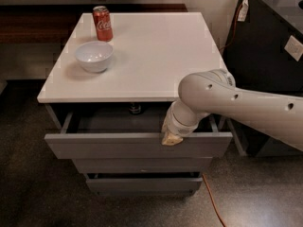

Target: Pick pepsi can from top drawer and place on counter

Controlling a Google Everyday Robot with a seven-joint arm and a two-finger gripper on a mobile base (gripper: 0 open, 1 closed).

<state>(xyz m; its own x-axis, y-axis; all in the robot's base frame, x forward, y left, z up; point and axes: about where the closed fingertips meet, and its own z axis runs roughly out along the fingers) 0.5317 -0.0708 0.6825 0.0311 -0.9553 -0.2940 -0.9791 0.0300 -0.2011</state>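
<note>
On the front lip of the top drawer (118,146): we find the gripper (171,139), right of centre, its pale tip touching the upper edge of the drawer front.
gripper state: we cannot tell whether it is released or clenched. Only a cream-coloured end shows below the wrist, and its working side is turned away from us.
arm (236,103): comes in from the right and is cut off by the frame edge. Its bend overlaps the counter's right front corner.
top drawer: stands open. We see its dark inside only as a strip between the drawer front and the counter's edge, and the arm hides the right part of that strip.
pepsi can (135,109): inside the top drawer, at the back near the middle, just under the counter's front edge. We make out a small dark shape with a pale band; the rest is lost in shadow and no marking is readable. It sits left of the gripper and further back, apart from it.
counter (156,56): white and glossy, with two things on its far left part.
Coca-Cola can (102,23): red, upright, at the far left corner.
bowl (94,56): white, just in front of the Coca-Cola can, not touching it.
lower drawers (142,164): two, the lowest slightly out. Contents not visible.
orange cable (213,200): on the floor at the right, running out at the bottom edge.
</note>
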